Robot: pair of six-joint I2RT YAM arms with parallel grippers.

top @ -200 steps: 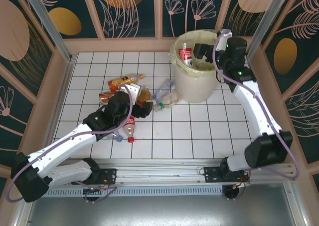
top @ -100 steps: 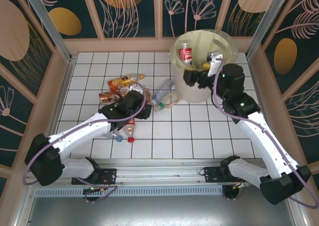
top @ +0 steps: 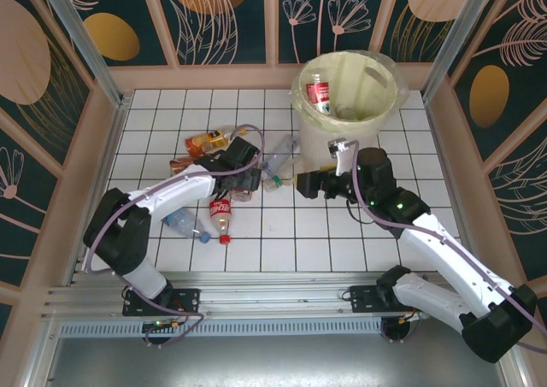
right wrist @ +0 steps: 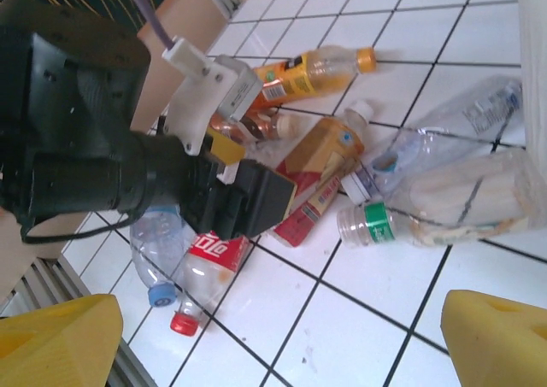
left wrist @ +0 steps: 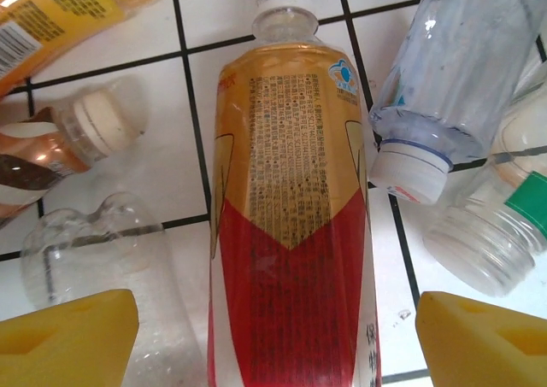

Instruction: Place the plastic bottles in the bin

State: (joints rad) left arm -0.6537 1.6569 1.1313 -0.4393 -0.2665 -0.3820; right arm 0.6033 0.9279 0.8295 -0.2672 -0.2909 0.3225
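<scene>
Left tool [left wrist: 278, 340] is released: its 2 yellow pads [left wrist: 68, 336] stand either side of a bottle with a red-and-gold label [left wrist: 291, 233], with a gap showing on both sides. That bottle lies flat on the white tiled tabletop [top: 342, 242], its white cap pointing away from the wrist. Right tool [right wrist: 282, 344] is released too, its pads wide apart with bare tile between them. From above it sits high over the tabletop just in front of the bin, pointing left toward the pile of bottles.

Nearest the arm bases, 2 bottles lie side by side: a Coca-Cola bottle [top: 220, 216] with a red cap and a clear bottle with a blue cap [top: 182, 223], both caps toward the near edge. Beyond them is the cluster around the left tool. Just right of the red-and-gold bottle is a clear bottle with a white cap [left wrist: 444, 88], and an uncapped clear bottle with a green label [left wrist: 496, 225] lies against that one. To the left are a crushed clear bottle [left wrist: 94, 250] and a copper-brown bottle with a cream cap [left wrist: 51, 148]. Farther still, an orange bottle [top: 214, 137] lies with its cap to the right.

At the far right stands the bin [top: 338, 152], upright and lined with a yellowish bag. Inside it, a red-labelled bottle [top: 319, 92] lies near the left wall.
</scene>
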